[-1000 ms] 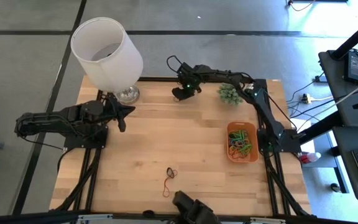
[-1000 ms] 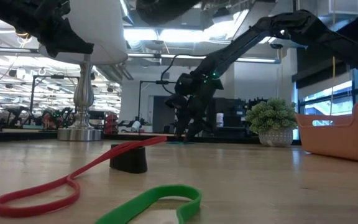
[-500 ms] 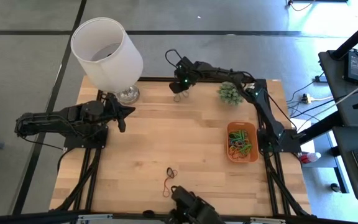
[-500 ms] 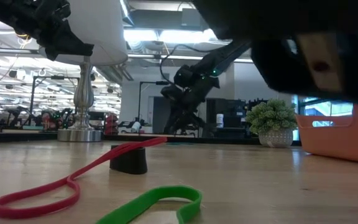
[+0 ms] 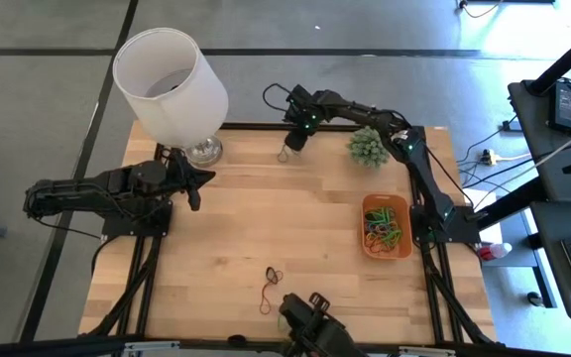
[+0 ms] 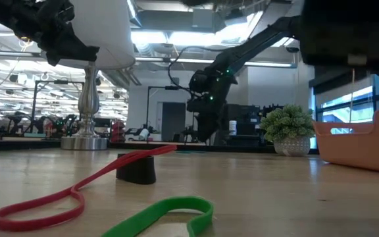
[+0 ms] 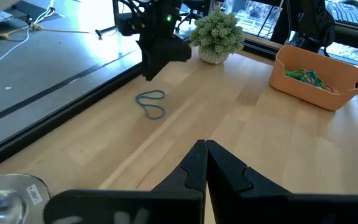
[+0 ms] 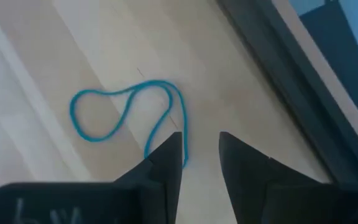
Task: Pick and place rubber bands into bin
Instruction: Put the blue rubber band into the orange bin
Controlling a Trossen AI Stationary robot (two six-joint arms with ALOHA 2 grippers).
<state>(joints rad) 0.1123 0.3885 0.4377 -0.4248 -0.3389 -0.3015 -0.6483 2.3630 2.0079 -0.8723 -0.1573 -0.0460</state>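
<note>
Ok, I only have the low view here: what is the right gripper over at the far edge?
Observer: A blue band lying flat. The right gripper hangs over one end of it, fingers open, nothing held.
Operator: Anything in the bin? I only see its wall.
Observer: Yes, the bin holds a tangle of bands.
Operator: And the left gripper?
Observer: The left gripper is shut and empty, by the lamp base.
</note>
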